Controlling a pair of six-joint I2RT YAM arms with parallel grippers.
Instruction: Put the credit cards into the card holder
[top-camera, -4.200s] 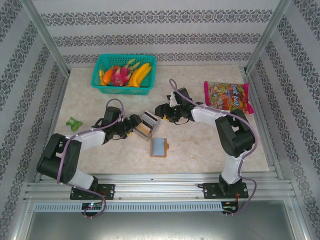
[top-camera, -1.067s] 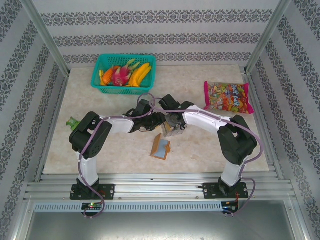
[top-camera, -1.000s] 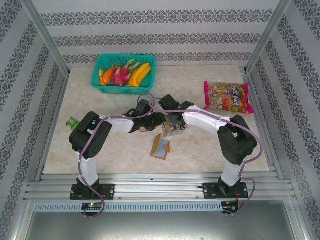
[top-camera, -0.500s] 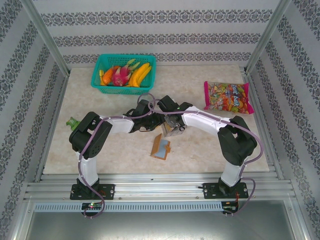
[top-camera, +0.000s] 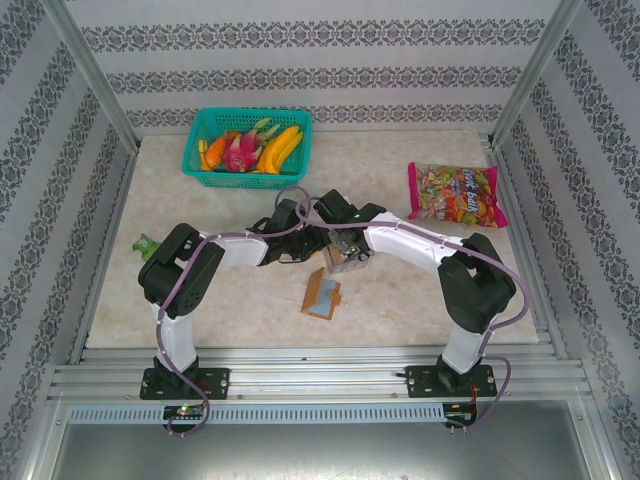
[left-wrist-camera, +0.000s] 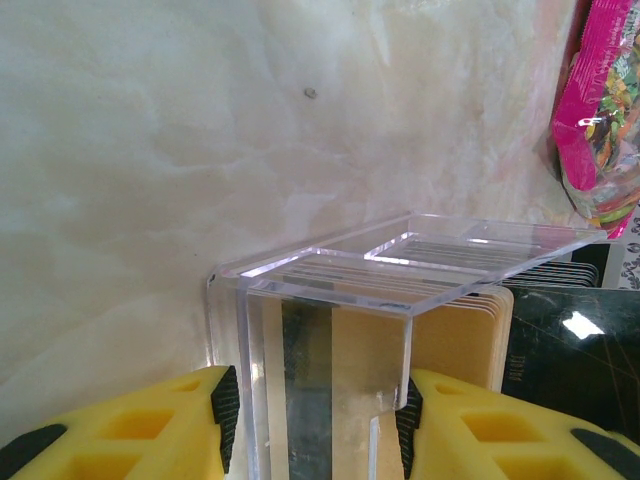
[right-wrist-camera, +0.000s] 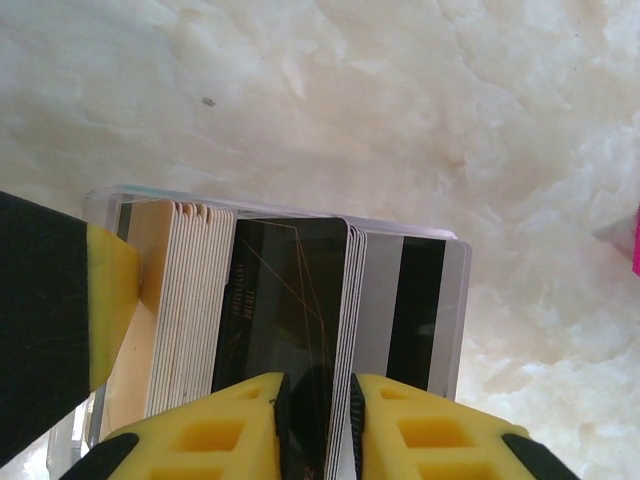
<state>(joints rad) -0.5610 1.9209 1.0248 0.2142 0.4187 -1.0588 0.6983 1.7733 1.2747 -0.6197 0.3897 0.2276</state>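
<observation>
The left gripper (left-wrist-camera: 315, 425) has its jaws clamped on the clear box (left-wrist-camera: 330, 330), steadying it so the credit cards (right-wrist-camera: 190, 300) stand upright. The card holder (top-camera: 322, 293) lies on the counter (top-camera: 420, 290) at seven o'clock of the box. The right gripper (right-wrist-camera: 318, 400), jaws closing on a dark card (right-wrist-camera: 290, 300), looks set to draw it out

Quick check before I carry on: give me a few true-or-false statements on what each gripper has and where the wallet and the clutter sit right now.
1. The left gripper clamps the clear plastic box by its side walls. True.
2. The right gripper has its fingers on either side of a dark card standing in that box. True.
3. The card holder is held in a gripper. False: it lies on the table, nearer the arm bases, with no gripper on it.
4. The candy bag sits in the teal basket. False: it lies on the table at the right; the basket holds fruit.
</observation>
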